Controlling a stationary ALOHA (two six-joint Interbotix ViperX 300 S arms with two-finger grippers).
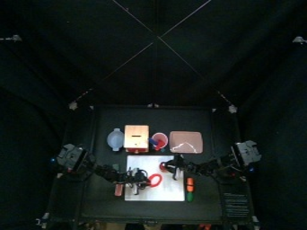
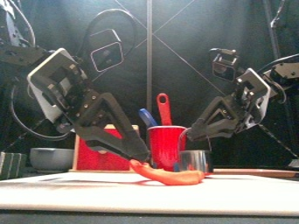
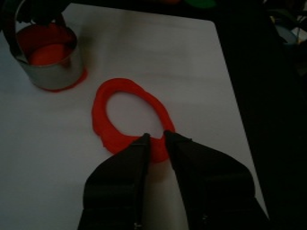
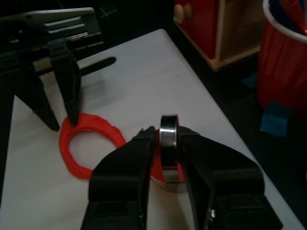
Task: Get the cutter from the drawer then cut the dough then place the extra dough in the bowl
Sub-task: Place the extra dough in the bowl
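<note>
A red dough ring (image 3: 129,110) lies on the white cutting board (image 3: 192,63). My left gripper (image 3: 157,140) is shut on the ring's near edge, and the front view shows that side of the dough ring (image 2: 170,176) lifted a little. The round metal cutter (image 4: 170,146) stands on the board beside the ring, with my right gripper (image 4: 168,142) shut on its rim. In the left wrist view, a red dough disc sits inside the cutter (image 3: 48,56). From above, the left gripper (image 1: 135,172) and the right gripper (image 1: 178,168) meet over the board (image 1: 150,194).
Behind the board stand the blue-grey bowl (image 1: 115,139), the wooden box (image 1: 135,137) with its red drawer front (image 2: 100,153), and the pink tray (image 1: 188,141). The red cup (image 2: 167,144) holds a blue and a red knife. Small toy foods (image 1: 192,187) lie at the board's right.
</note>
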